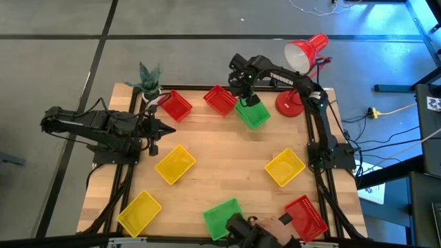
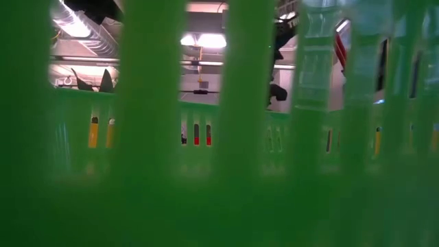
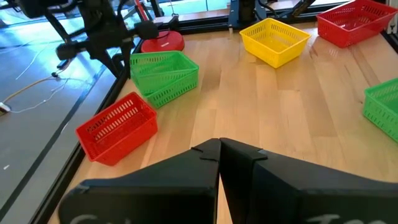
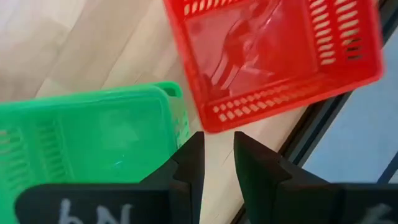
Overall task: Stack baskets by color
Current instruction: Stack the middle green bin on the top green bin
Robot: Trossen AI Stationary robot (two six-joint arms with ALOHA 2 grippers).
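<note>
Two green baskets (image 3: 165, 74) sit nested at the table's far edge, the upper one askew in the lower. My right gripper (image 4: 219, 146) points down at the stack's far corner (image 1: 242, 100), open by a narrow gap with nothing between its fingers. A red basket (image 4: 273, 56) rests just beyond it, and another red one (image 1: 177, 105) stands farther left. Yellow baskets (image 1: 175, 164) (image 1: 284, 167) (image 1: 139, 211), a third green basket (image 1: 222, 218) and a red one (image 1: 305, 217) lie flat on the wood. My left gripper (image 1: 169, 129) hovers shut at the left. My right gripper has one finger (image 4: 186, 168) standing close beside the upper green basket's corner rim (image 4: 176, 115), coming from above. Whether it touches the rim I cannot tell.
A red desk lamp (image 1: 303, 55) with its base (image 1: 289, 103) stands right of the green stack. A potted plant (image 1: 148, 79) is at the far left corner. The near green basket's lattice (image 2: 219, 171) fills the low view. Bare wood lies in the table's middle.
</note>
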